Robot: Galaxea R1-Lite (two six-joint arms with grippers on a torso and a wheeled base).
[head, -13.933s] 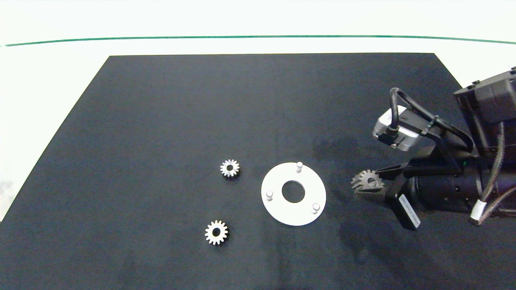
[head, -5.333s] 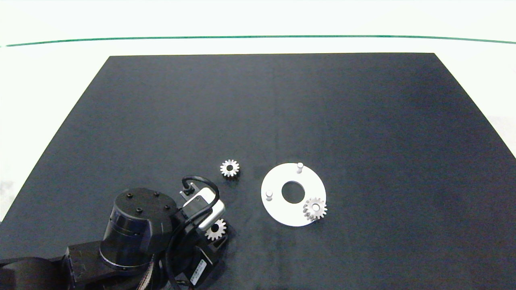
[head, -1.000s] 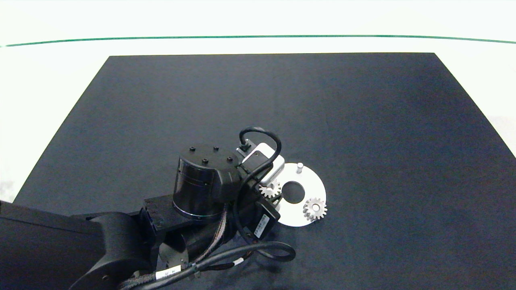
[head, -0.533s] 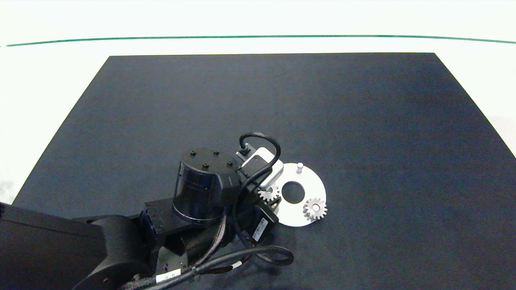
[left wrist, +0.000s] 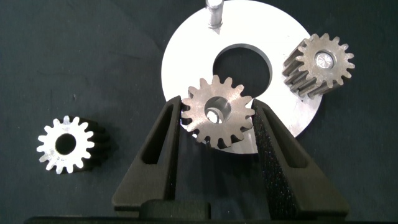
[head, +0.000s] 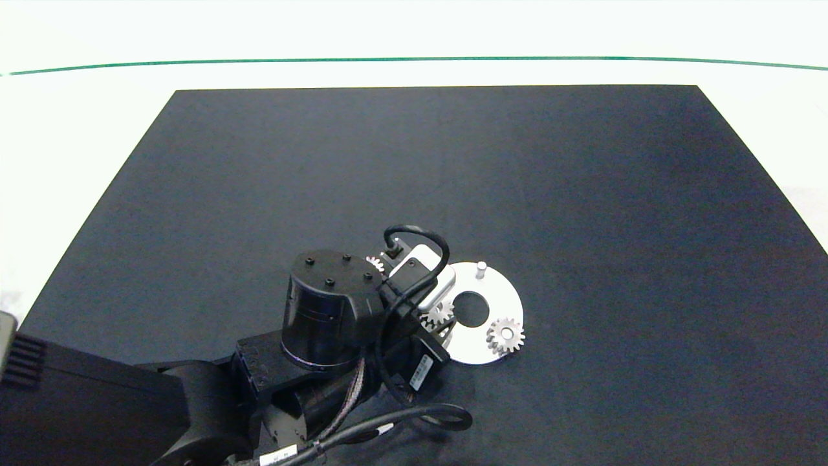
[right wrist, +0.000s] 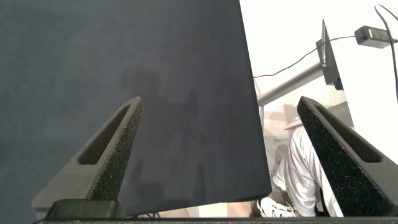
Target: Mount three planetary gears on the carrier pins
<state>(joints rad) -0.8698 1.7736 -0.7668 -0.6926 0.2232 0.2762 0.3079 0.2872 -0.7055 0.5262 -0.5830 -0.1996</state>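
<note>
The white carrier disc (head: 486,353) (left wrist: 186,50) lies on the black mat. One planetary gear (head: 505,334) (left wrist: 319,62) sits on its near-right pin. The far carrier pin (head: 480,268) (left wrist: 214,12) stands bare. My left gripper (left wrist: 216,109) is shut on a second planetary gear (head: 438,314) (left wrist: 217,112), held flat over the disc's left side, and a pin tip shows through its hole. The third gear (left wrist: 65,145) lies flat on the mat beside the disc, and only its edge (head: 375,262) peeks past the wrist camera. My right gripper (right wrist: 219,102) is open and holds nothing, out of the head view.
The left arm (head: 323,310) covers the mat to the left of and in front of the disc. In the right wrist view the mat's edge (right wrist: 249,93) runs near a person's leg (right wrist: 305,168) and a metal stand (right wrist: 298,78).
Over the last second the left gripper has carried its gear slightly down and right over the disc's left pin. The third gear's edge now shows behind the wrist.
</note>
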